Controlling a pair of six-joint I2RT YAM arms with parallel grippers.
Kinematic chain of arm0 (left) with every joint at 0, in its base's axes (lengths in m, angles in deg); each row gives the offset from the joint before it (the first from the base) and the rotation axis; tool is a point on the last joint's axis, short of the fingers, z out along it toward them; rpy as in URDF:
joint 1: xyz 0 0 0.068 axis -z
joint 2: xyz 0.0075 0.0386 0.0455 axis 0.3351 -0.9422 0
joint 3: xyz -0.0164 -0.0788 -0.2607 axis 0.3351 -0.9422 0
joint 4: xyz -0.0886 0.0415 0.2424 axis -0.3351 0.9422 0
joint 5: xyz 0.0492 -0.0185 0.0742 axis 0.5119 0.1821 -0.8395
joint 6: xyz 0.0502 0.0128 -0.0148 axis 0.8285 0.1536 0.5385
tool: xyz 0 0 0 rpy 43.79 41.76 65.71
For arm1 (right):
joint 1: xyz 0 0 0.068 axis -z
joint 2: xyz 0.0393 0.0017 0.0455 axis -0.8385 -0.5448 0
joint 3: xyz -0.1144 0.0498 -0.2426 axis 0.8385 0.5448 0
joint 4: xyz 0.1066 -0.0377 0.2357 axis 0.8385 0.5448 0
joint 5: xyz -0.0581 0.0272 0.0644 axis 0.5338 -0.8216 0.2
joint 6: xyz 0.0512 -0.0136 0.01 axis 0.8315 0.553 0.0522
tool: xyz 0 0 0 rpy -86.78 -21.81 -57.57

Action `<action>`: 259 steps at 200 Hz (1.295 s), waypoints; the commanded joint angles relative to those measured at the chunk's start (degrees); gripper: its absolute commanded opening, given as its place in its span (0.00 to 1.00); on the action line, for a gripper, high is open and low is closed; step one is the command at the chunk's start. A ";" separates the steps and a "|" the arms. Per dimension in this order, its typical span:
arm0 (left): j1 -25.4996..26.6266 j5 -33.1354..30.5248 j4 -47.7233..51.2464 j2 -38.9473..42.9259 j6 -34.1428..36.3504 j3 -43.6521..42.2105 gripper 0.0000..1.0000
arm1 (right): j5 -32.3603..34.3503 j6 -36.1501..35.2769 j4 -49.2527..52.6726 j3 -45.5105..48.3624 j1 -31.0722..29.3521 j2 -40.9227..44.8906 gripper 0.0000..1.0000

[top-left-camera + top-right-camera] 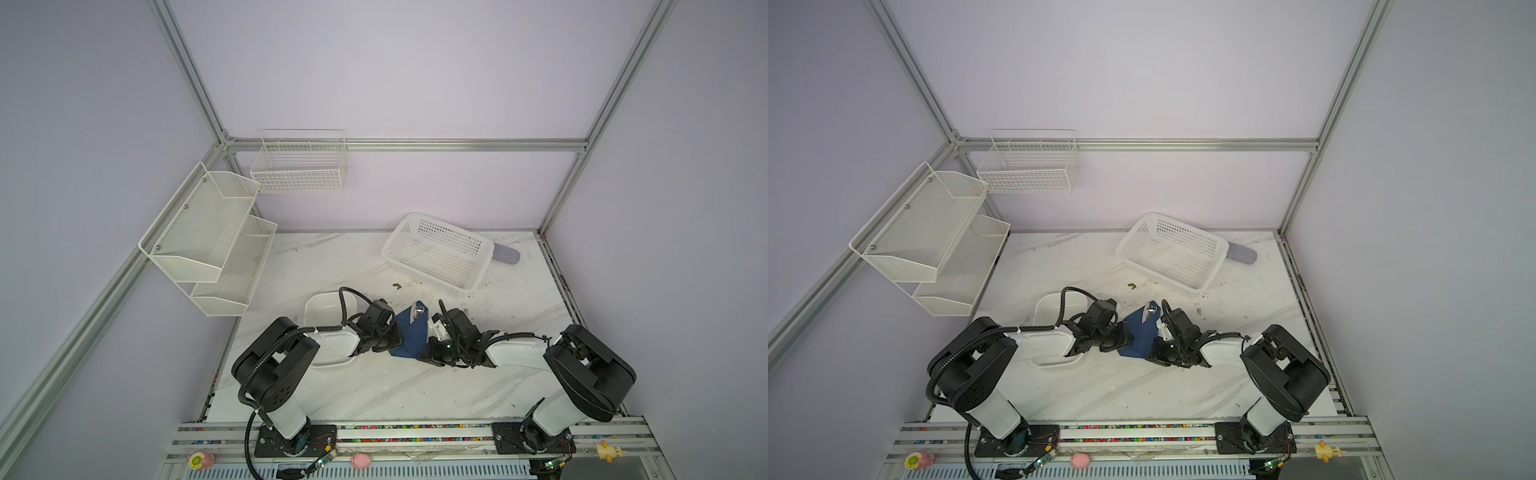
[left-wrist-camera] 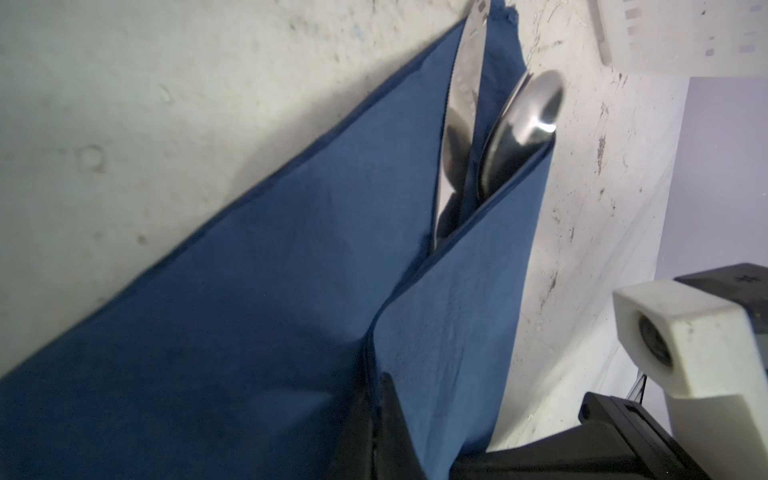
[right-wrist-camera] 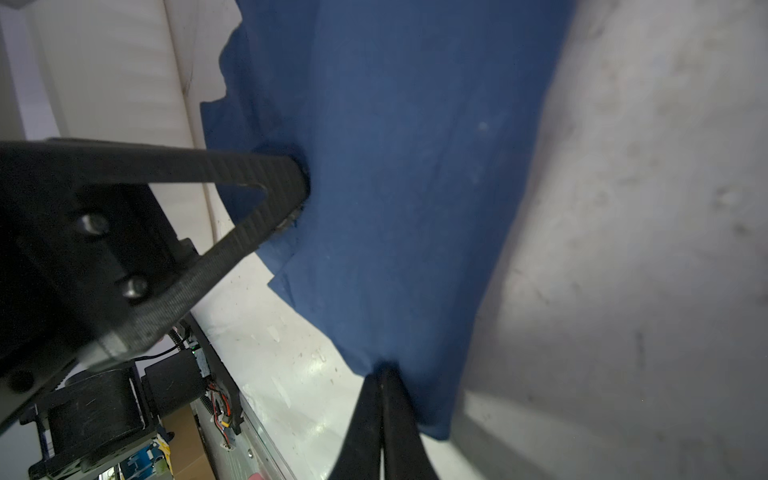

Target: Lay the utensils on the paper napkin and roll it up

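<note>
Navy napkin partly wrapped over utensils, clamped at opposite edges by left fingers and right fingers; rolling unfinished.

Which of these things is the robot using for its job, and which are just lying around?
For the job: navy-blue paper napkin, pinched by left gripper and right gripper; silver metal spoon and knife inside its fold.

Lying about: white oblong dish; white plastic basket with holes; grey-blue oblong case; white mesh wall shelf; white wire wall basket.
</note>
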 commanded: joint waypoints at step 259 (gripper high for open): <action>1.07 -1.77 4.99 2.24 1.29 -2.36 0.00 | 6.98 -3.29 8.15 1.14 0.23 1.38 0.09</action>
